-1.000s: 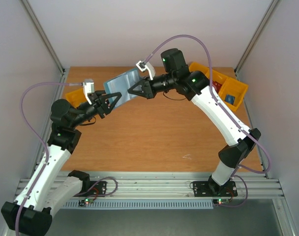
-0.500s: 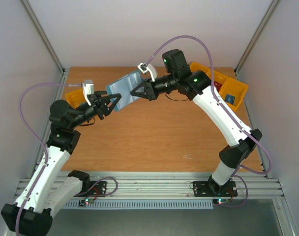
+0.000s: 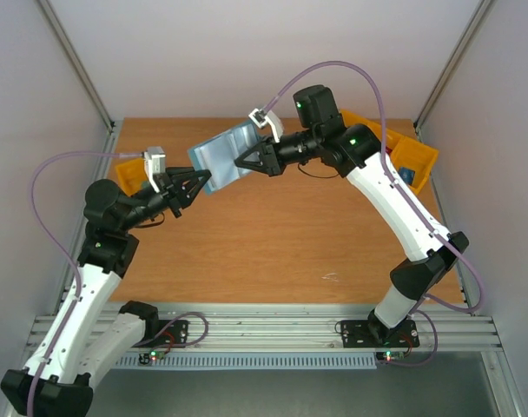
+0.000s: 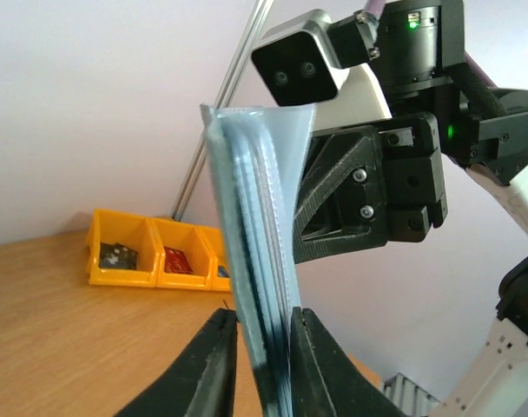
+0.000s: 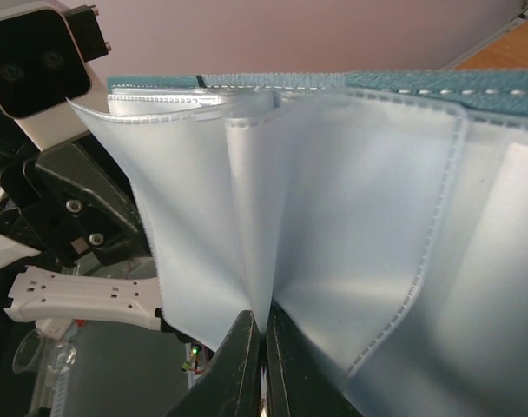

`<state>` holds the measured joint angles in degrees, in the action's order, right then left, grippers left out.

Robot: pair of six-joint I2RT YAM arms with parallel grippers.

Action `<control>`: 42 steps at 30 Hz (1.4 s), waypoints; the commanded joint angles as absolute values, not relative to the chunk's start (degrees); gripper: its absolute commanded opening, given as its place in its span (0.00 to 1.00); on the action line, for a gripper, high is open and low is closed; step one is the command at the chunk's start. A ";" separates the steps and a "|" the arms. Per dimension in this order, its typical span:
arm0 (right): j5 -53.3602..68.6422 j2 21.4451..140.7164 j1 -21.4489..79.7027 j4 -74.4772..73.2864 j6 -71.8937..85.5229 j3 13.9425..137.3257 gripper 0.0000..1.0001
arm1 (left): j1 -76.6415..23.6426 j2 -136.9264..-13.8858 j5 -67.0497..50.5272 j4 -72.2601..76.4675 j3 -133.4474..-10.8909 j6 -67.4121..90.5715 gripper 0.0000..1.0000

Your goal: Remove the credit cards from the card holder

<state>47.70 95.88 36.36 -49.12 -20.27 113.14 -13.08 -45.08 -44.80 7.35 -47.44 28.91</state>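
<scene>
Teal-blue on its outer cover and pale blue within, the card holder (image 3: 219,156) is held in the air above the far half of the worktop (image 3: 273,234), left of the middle, between the two arms. From the left it is gripped by the left gripper (image 3: 203,180). In the left wrist view the fingers (image 4: 214,369) are seen closed on the lower end of the bunched sleeves, and the holder rises edge-on, slightly tilted.

From the right it is gripped by the right gripper (image 3: 240,162). In the right wrist view its fingers (image 5: 238,369) are pressed together on a fold of the translucent plastic sleeves (image 5: 316,217), which are fanned apart, and the stitched teal cover is seen along the top.

Whether any credit cards lie in the sleeves cannot be told.

Yellow bins (image 3: 416,156) are set at the far right corner of the worktop, and another yellow bin (image 3: 128,169) is set near the left edge. A red object (image 4: 177,259) and a dark object (image 4: 116,254) are seen in separate compartments.
</scene>
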 commanded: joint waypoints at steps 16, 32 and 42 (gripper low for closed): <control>33.04 95.72 37.96 -49.68 -20.10 114.01 0.29 | -12.73 -46.33 -41.61 5.47 -47.81 26.10 0.00; 10.28 97.00 47.99 -47.85 -26.60 115.58 0.71 | -12.74 -45.62 -37.43 4.45 -47.20 24.47 0.00; 7.91 99.61 50.22 -47.27 -24.68 119.40 0.93 | -12.74 -45.68 -35.40 3.87 -47.03 23.55 0.00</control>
<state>11.07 98.50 48.47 -48.93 -25.02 116.81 -12.82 -46.74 -35.99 1.39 -47.44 24.34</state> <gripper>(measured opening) 0.923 0.065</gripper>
